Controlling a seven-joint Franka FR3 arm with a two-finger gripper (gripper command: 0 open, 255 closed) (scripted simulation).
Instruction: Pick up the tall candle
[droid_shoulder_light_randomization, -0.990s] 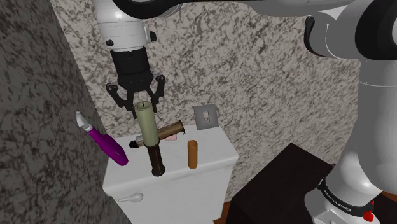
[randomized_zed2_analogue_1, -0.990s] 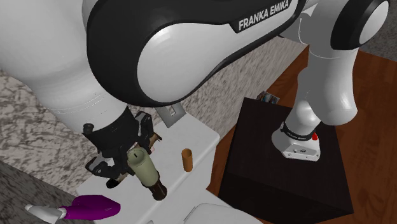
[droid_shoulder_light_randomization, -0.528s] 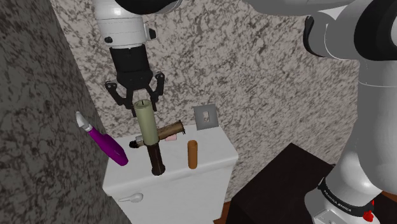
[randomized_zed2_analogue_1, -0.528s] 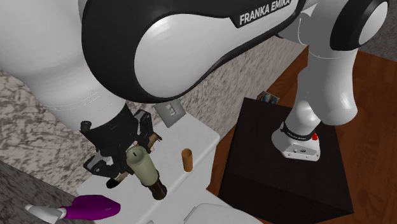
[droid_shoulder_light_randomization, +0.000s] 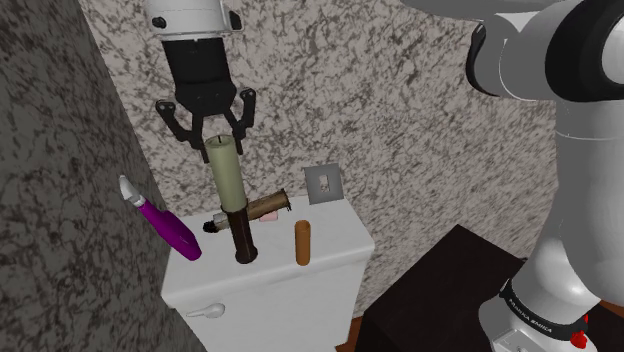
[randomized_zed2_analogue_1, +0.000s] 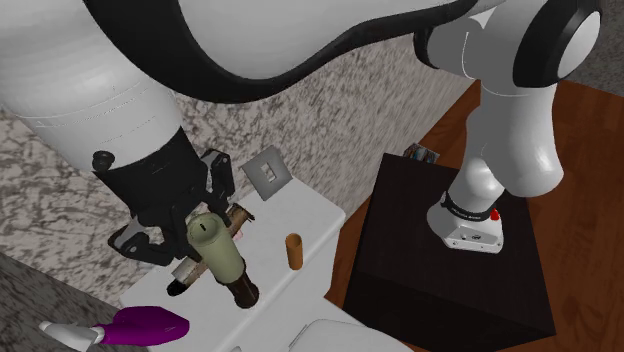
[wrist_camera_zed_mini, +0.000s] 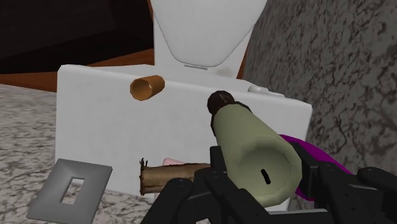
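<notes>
Clamping the tall candle (droid_shoulder_light_randomization: 226, 170) at its pale top, the fingers (droid_shoulder_light_randomization: 243, 115) hold it.

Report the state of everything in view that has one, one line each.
end effector, shut on the tall candle
tall candle, upright, clasped near its top
brown cylinder, standing upright
brown roll, lying on its side
purple tool, tilted, white tip up

Mottled grey stone-patterned walls (droid_shoulder_light_randomization: 400, 120) rise behind and beside the gripper (droid_shoulder_light_randomization: 214, 138). Directly below it sits a white toilet tank (droid_shoulder_light_randomization: 340, 235), with a grey switch plate (droid_shoulder_light_randomization: 323, 184) at the wall behind. A reddish wooden floor (randomized_zed2_analogue_1: 590, 240) lies farther off.
</notes>
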